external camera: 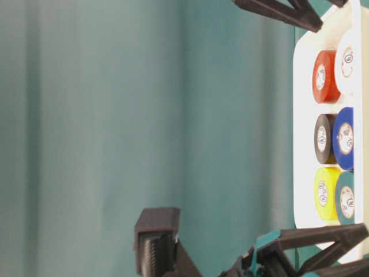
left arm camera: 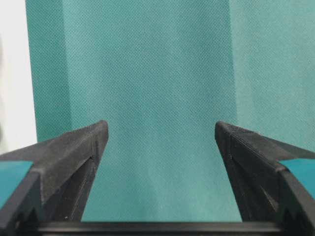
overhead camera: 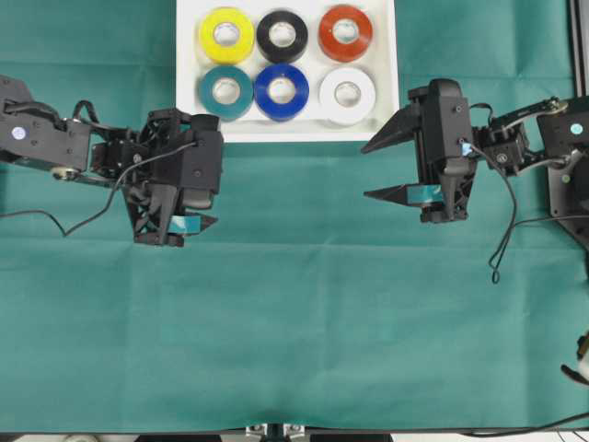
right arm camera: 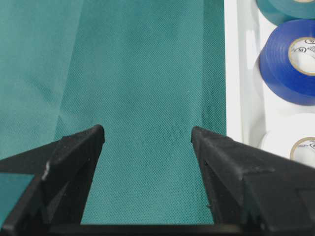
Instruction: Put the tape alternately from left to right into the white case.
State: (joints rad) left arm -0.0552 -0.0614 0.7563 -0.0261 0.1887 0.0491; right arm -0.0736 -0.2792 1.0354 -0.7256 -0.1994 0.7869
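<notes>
All six tape rolls sit in the white case at 12 o'clock: yellow, black, orange-red behind, teal, blue, white in front. Left gripper at 9 o'clock and right gripper at 3 o'clock both have jaws spread, empty, over the green-covered tabletop.

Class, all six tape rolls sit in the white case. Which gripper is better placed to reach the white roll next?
Right: the open right gripper is beside the white roll at the white case's corner.
</notes>
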